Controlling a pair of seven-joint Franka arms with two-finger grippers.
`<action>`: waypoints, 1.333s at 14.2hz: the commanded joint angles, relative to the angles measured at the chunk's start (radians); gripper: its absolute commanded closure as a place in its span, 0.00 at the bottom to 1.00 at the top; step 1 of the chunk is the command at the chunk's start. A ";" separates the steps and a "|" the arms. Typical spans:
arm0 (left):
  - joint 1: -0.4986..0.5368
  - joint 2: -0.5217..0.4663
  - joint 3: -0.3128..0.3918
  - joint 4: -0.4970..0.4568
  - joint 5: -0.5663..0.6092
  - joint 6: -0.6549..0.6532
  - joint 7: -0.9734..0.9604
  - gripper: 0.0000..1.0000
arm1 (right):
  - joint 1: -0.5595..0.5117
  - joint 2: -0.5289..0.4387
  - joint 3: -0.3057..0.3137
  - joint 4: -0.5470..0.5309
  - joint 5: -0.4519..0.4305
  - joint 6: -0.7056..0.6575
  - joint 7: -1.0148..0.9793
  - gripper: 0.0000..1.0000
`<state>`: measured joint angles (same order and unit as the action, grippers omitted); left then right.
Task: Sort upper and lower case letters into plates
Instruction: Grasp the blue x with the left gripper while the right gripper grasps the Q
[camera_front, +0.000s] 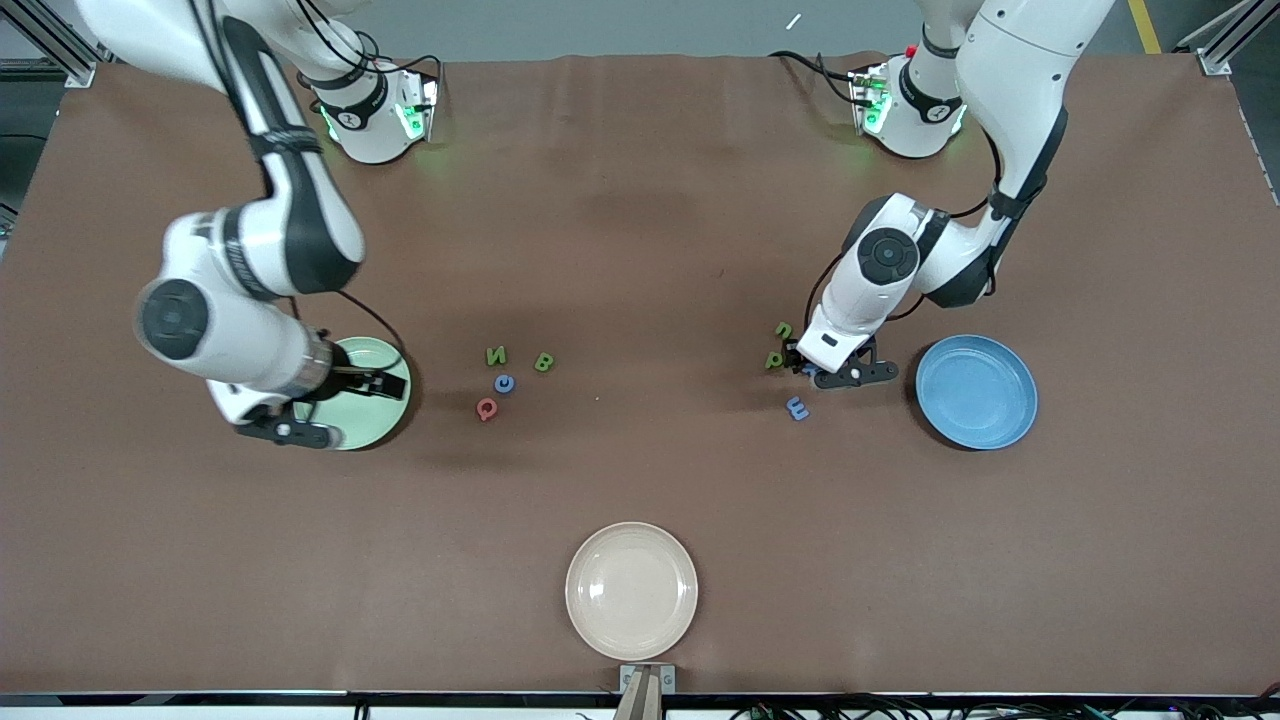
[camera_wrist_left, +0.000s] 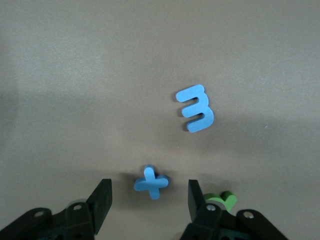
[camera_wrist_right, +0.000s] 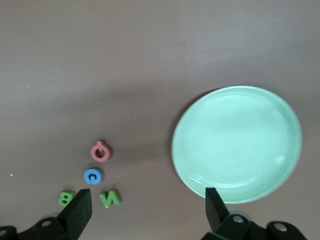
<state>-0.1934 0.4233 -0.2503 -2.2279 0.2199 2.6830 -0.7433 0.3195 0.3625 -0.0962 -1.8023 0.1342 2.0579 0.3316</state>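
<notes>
Two of my grippers hang released: my left gripper (camera_wrist_left: 149, 197) straddles a blue letter t (camera_wrist_left: 151, 182) on the desk (camera_front: 640, 250) beside the blue plate (camera_front: 976, 391), my right gripper (camera_wrist_right: 145, 207) apparently over the mint plate (camera_wrist_right: 237, 142).

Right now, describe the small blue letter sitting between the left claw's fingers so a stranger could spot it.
Start at the blue plate, then go toward the table's middle to the left claw, open just above the tabletop. Between its fingers lies a blue cross-shaped letter, smaller than the blue m-like letter nearby.
</notes>
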 joint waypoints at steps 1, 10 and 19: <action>0.002 0.026 0.000 -0.004 0.033 0.057 -0.021 0.35 | 0.050 0.056 -0.011 -0.005 0.010 0.069 0.067 0.04; 0.005 0.040 0.000 -0.006 0.033 0.067 -0.021 0.58 | 0.174 0.234 -0.011 -0.005 0.008 0.295 0.234 0.20; 0.025 -0.041 -0.001 -0.009 0.035 -0.012 -0.025 0.87 | 0.199 0.269 -0.016 -0.025 -0.022 0.347 0.264 0.24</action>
<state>-0.1845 0.4510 -0.2472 -2.2244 0.2310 2.7280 -0.7454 0.5133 0.6400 -0.1049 -1.8052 0.1309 2.3865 0.5806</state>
